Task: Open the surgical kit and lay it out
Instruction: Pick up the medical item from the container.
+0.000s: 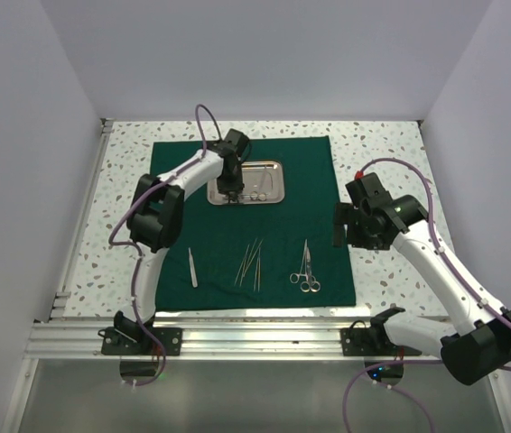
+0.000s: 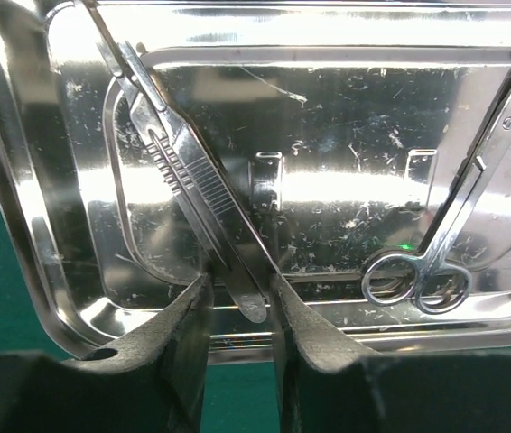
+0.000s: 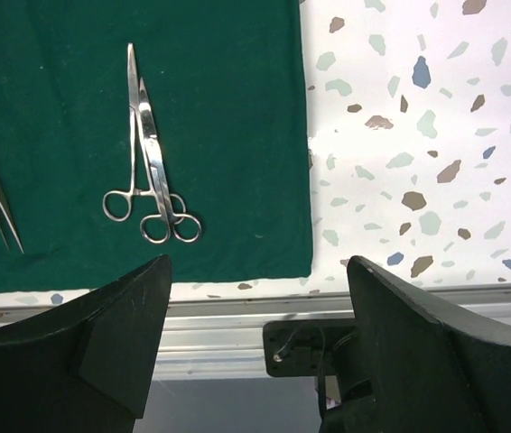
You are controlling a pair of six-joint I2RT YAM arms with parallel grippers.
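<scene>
The dark green cloth [image 1: 246, 225] lies spread flat on the table. The steel tray [image 1: 274, 170] stands on its far half. My left gripper [image 1: 228, 192] hangs over the tray's near left part. In the left wrist view its jaws [image 2: 242, 311] stand a little apart, one on each side of the end of a flat ridged steel handle [image 2: 188, 167] that lies in the tray [image 2: 21, 225]. Ring-handled scissors [image 2: 422, 271] also lie in the tray. On the cloth lie tweezers [image 1: 192, 268], thin probes [image 1: 252, 262] and scissors [image 1: 306, 269]. My right gripper [image 1: 341, 225] is wide open and empty at the cloth's right edge.
The right wrist view shows the scissors [image 3: 152, 180], the cloth's near right corner [image 3: 283, 234], speckled tabletop [image 3: 418, 135] and the metal rail [image 3: 219, 316] at the table's near edge. White walls enclose the table on three sides.
</scene>
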